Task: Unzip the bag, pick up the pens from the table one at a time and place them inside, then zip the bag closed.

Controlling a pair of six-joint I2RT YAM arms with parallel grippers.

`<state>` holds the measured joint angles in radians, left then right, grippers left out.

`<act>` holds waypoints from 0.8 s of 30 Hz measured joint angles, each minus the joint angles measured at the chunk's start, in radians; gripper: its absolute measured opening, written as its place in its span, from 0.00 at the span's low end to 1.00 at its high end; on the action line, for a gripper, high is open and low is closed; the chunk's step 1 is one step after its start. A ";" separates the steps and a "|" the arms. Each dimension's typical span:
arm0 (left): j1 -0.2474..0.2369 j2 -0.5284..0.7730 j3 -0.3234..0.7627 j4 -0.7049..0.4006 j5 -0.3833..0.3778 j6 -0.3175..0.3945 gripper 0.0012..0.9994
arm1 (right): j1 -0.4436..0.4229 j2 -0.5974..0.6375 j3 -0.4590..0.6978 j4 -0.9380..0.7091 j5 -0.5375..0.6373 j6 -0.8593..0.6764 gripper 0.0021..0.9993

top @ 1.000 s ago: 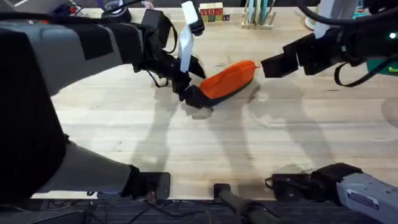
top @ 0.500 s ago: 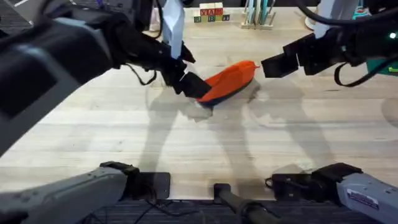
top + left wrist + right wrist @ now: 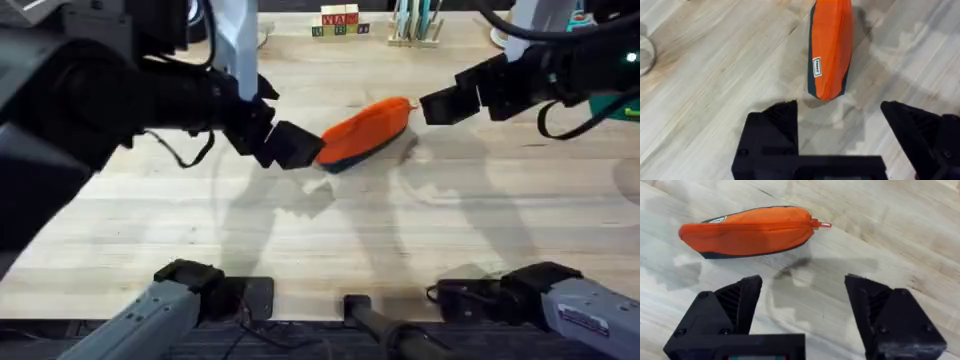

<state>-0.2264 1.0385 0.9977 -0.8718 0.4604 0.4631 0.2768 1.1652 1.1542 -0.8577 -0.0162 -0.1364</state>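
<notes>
Orange pencil pouch lies zipped on the wooden table, flanked by both grippers.

The bag [image 3: 367,132] rests diagonally at mid-table, its zipper pull [image 3: 823,224] at the end nearest the right gripper [image 3: 436,106]. That gripper's fingers are spread and empty, just off the pouch's tip. The left gripper [image 3: 290,146] sits at the opposite navy-based end, fingers also spread, holding nothing. Bare planks of the table [image 3: 420,230] lie open toward the arm bases; toy blocks [image 3: 339,20] and a wooden rack [image 3: 415,25] line the far edge.

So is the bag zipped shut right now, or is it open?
Shut. In the right wrist view the bag shows an unbroken orange seam along its top, with the zipper pull at the far end and no dark lining showing.
</notes>
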 joint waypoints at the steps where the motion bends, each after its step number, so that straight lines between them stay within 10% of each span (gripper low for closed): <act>1: 0.000 -0.018 0.000 -0.004 -0.009 -0.013 1.00 | 0.000 0.000 0.000 0.000 0.000 0.000 1.00; 24: 0.000 -0.232 0.000 -0.028 -0.092 -0.135 1.00 | 0.000 0.000 0.000 0.000 0.000 -0.003 1.00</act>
<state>-0.2264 0.8066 0.9977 -0.8997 0.3683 0.3283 0.2768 1.1656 1.1542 -0.8581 -0.0162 -0.1390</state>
